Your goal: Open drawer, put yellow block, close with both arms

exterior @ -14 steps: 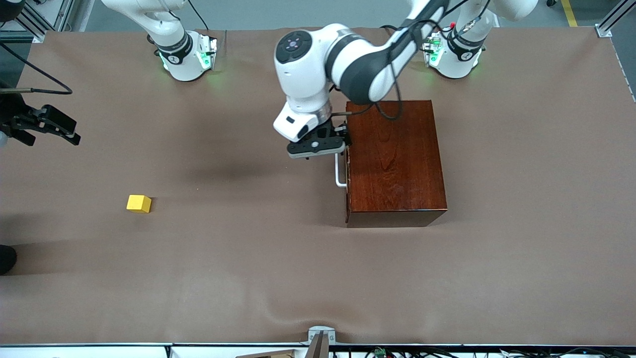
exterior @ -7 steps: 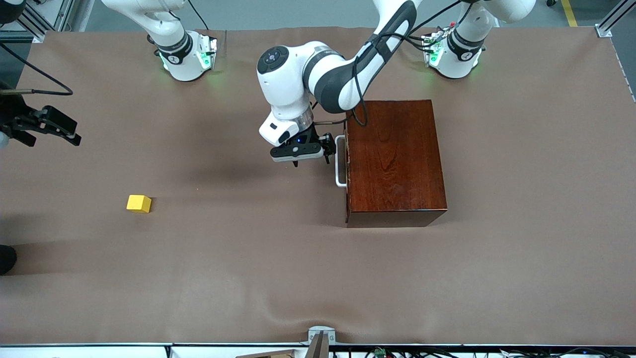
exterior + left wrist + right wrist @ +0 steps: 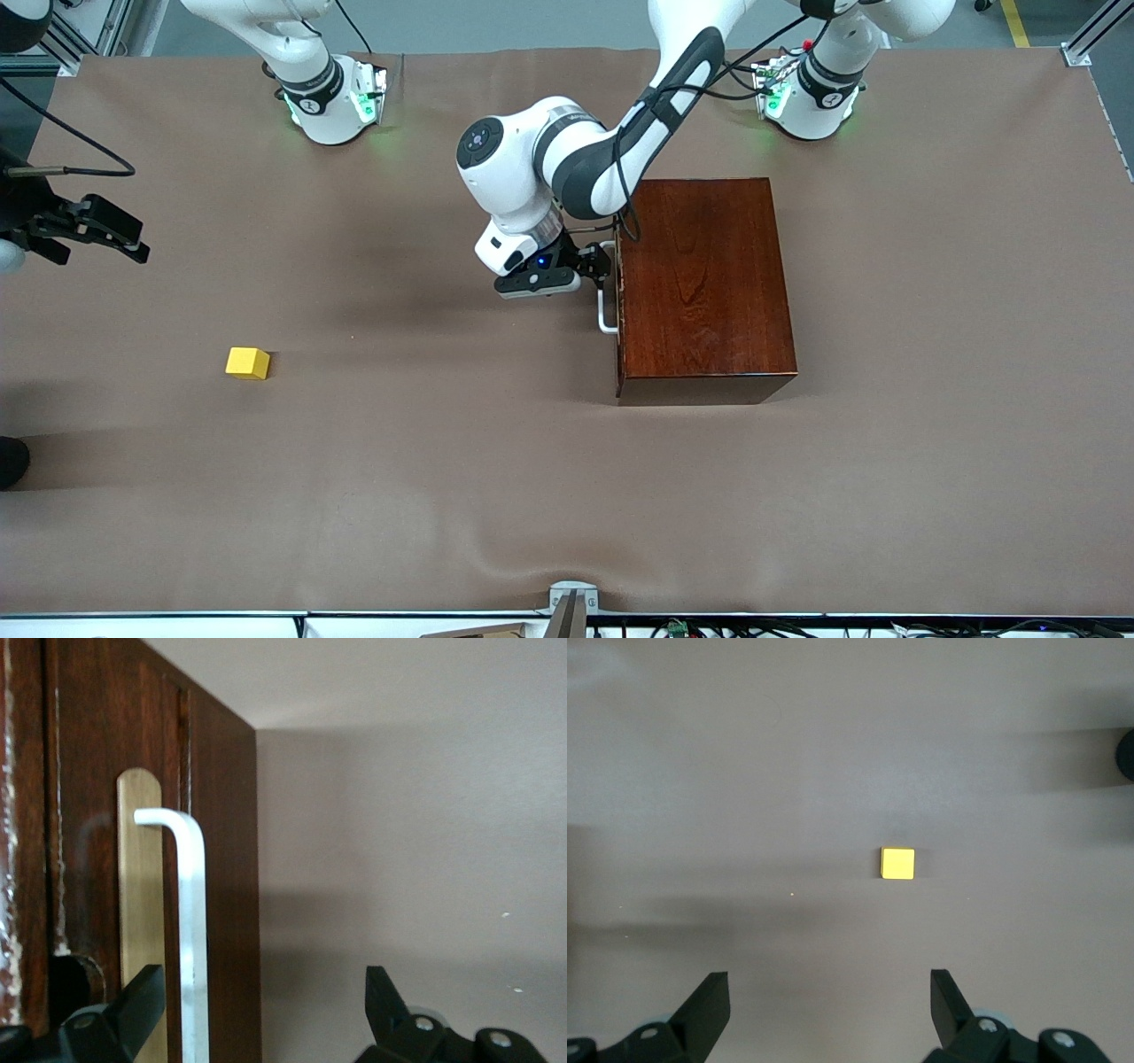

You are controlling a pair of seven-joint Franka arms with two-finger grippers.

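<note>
drawer [image 3: 617, 283] closed, left gripper [image 3: 592, 268] now lower at its handle [image 3: 190, 930], fingers apart, right gripper [image 3: 104, 232] waiting, spread

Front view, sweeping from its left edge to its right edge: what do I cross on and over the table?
Right claw, open, over the table's end → yellow block → left claw, open at the handle → wooden box with the drawer shut.

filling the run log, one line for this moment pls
drawer: shut | left claw: open at handle | right claw: open, waiting | yellow block: on table
</note>
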